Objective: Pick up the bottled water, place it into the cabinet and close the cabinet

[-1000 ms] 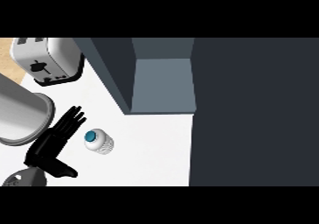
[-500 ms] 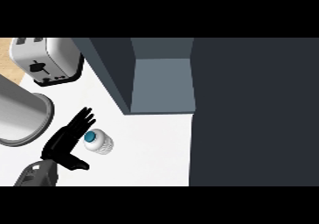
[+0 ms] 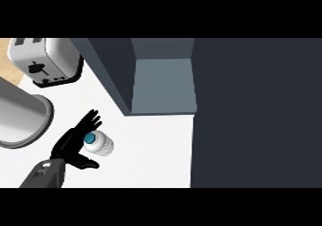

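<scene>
The bottled water [image 3: 99, 144] stood upright on the smooth white counter [image 3: 150, 150], seen from straight above as a pale ribbed cylinder with a round blue cap at its top. It served as the fixed mark for everything else. Pressed against its left side was the left hand [image 3: 72, 143], matte black, coming up from a grey forearm [image 3: 43, 174] at the lower edge. The fingers were straight and spread, pointing up and to the right past the bottle's cap, while the thumb stuck out below the bottle toward the right; nothing was curled round the bottle, so the hand lay flat and unclenched beside it rather than grasping it.

Up and to the right of the bottle, the cabinet [image 3: 162, 84] showed an open compartment with flat blue-grey inner walls, and a dark slab-like panel ran down its right side. To the left of the bottle sat a large brushed-metal cylinder [image 3: 16, 117] with a rounded rim. Farther up and left of the bottle stood a boxy silver toaster [image 3: 46, 59] with a dark base.
</scene>
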You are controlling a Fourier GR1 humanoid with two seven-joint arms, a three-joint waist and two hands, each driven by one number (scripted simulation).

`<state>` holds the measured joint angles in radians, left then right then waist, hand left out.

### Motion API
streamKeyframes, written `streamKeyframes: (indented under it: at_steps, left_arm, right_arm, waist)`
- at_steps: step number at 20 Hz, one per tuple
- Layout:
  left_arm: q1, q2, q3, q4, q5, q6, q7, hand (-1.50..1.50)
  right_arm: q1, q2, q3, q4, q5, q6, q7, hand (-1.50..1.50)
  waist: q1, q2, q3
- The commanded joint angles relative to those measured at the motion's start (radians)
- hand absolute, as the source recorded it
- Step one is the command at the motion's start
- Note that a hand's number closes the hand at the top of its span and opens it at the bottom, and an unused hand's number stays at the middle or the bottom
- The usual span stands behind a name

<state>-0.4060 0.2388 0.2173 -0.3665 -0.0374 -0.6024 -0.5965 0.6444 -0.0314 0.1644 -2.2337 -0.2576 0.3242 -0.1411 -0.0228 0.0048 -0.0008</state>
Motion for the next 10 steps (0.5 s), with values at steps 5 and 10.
streamKeyframes:
  at_steps: [5,10]
  left_arm:
    - [0.028,-0.045,-0.034,0.072,-0.027,-0.095,-0.16,-1.5]
    - [-0.037,-0.061,-0.009,0.104,0.024,-0.167,-0.065,-1.5]
  right_arm:
    - [-0.037,0.03,0.052,0.028,0.051,-0.028,0.002,-1.5]
    - [-0.035,0.011,-0.007,0.04,-0.006,-0.011,-0.011,-1.5]
  waist:
    - [0.003,0.002,-0.002]
    - [0.0,0.002,-0.002]
